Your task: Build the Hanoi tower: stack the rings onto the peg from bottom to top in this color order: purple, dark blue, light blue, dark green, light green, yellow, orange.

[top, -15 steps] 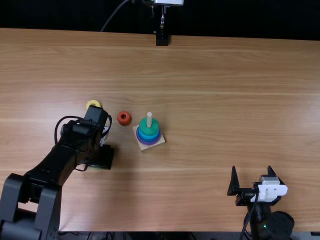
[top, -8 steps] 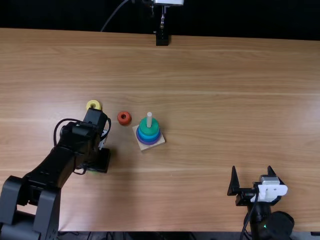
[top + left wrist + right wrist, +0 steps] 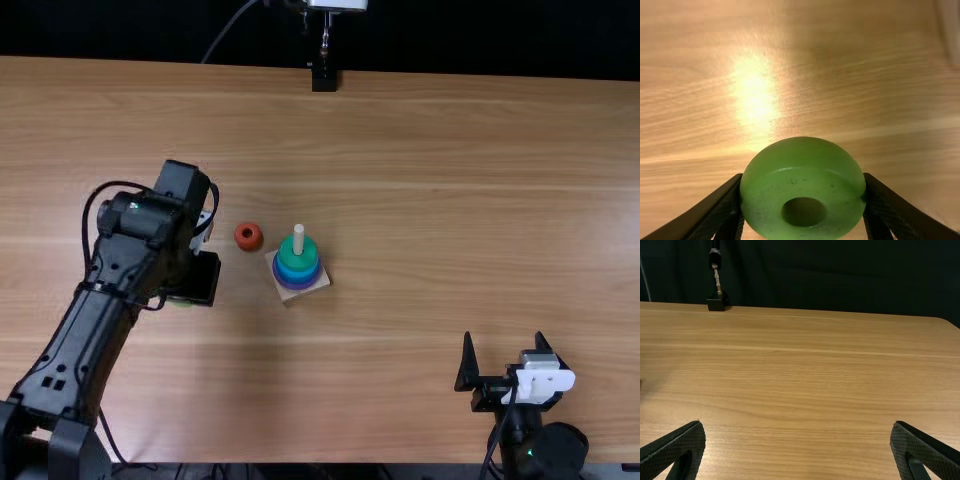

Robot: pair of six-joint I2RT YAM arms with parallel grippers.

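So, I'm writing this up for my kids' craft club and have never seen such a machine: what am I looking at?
Two black robot arms work at a wooden table. The top view is from a fixed camera above the table's near edge, looking down and forward. The other two are from cameras on the arms' wrists, each with that arm's gripper at the bottom edge.

On the table, a pale peg rises from a square base. Around it are rings: dark green on top, blue below, purple lowest. An orange ring lies beside the base.

The left gripper holds a light green ring between its two fingers. The right gripper is open and holds nothing.
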